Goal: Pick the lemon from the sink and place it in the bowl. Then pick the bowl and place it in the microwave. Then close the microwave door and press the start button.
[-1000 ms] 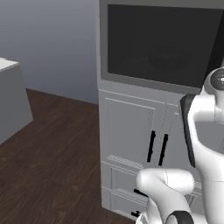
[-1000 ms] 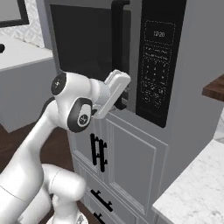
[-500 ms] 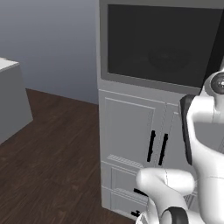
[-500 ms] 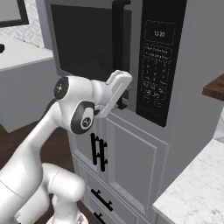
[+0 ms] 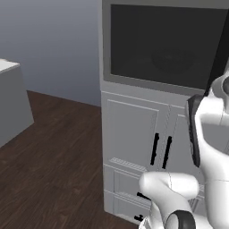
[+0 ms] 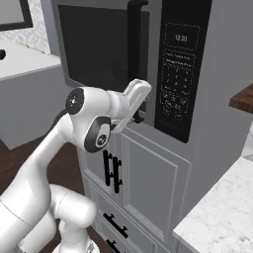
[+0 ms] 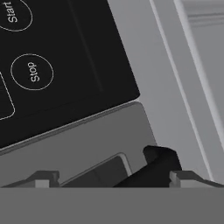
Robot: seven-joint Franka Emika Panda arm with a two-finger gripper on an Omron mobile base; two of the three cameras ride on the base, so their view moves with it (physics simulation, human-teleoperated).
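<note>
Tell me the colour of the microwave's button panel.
Black, with thin pale lettering; the control panel shows best in the right base view.

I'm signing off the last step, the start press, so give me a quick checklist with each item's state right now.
1. Microwave door shut against the frame: ok.
2. Control panel unobstructed: ok.
3. Start button in the hand view: ok, partly cut off at the top left corner.
4. Claw lined up on Start: not ok, it points below the panel, and Stop button lies nearer.
5. Claw empty, jaws open: ok.
6. Bowl and lemon inside: cannot tell, the glass is dark.
</note>
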